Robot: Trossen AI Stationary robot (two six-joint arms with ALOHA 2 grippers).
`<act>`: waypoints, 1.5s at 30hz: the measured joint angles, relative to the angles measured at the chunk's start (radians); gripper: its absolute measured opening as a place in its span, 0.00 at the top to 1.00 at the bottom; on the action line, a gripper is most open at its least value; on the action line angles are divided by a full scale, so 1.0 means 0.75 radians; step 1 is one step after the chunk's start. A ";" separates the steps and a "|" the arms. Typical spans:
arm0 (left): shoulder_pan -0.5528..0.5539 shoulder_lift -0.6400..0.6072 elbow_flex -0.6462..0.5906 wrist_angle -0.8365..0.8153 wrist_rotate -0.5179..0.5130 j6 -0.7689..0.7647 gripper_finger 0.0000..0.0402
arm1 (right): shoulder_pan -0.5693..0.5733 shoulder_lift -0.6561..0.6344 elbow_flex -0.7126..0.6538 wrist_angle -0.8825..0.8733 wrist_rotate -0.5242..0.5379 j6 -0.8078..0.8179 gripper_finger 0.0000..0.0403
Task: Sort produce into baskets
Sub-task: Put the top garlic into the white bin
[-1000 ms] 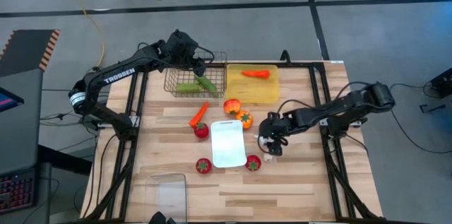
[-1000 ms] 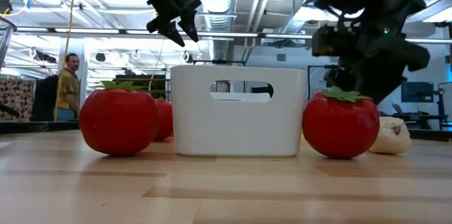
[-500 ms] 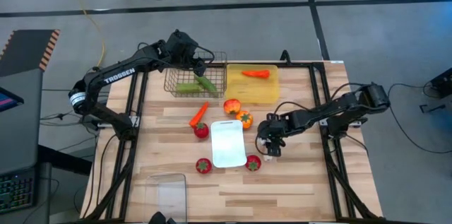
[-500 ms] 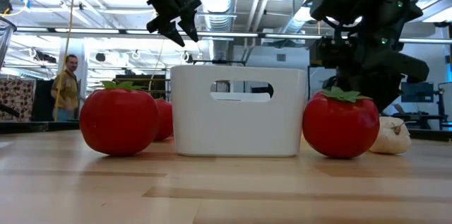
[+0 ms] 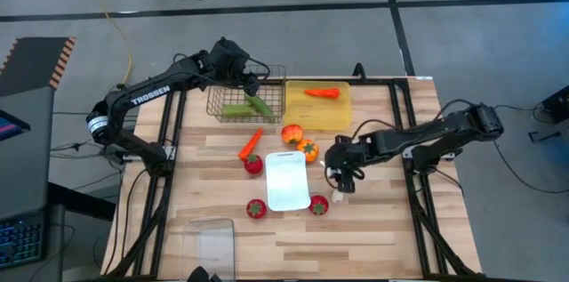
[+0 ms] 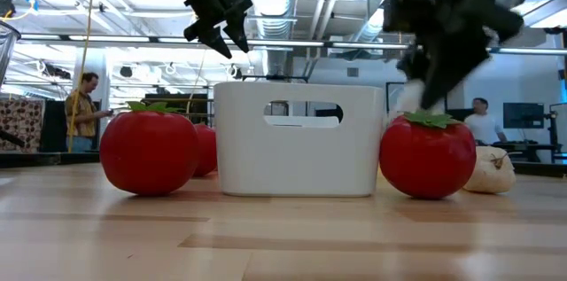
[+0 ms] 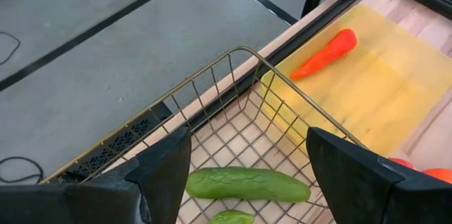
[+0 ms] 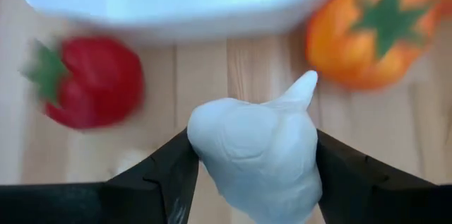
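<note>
Right wrist view, white pointed garlic bulb [image 8: 254, 150], gripped

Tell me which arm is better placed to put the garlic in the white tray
The right arm. Its gripper already holds a garlic bulb beside the white tray. The left gripper hovers open above the wire basket across the table.

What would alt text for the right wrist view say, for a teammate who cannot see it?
The right gripper holds a white garlic bulb between its two dark fingers, above the wooden table. Past it lie a red round tomato, an orange pepper with a green stem, and the rim of the white rounded tray.
</note>
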 joint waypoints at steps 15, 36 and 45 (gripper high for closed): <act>0.000 0.000 0.000 0.001 0.001 0.000 0.33 | 0.005 0.123 0.024 0.631 -0.004 -0.126 0.37; 0.000 0.000 0.000 0.001 0.000 0.004 0.33 | -0.016 0.310 0.023 0.916 -0.003 -0.171 0.34; 0.000 0.000 0.000 0.009 0.002 0.065 0.33 | -0.034 0.309 0.023 0.913 -0.003 -0.171 0.17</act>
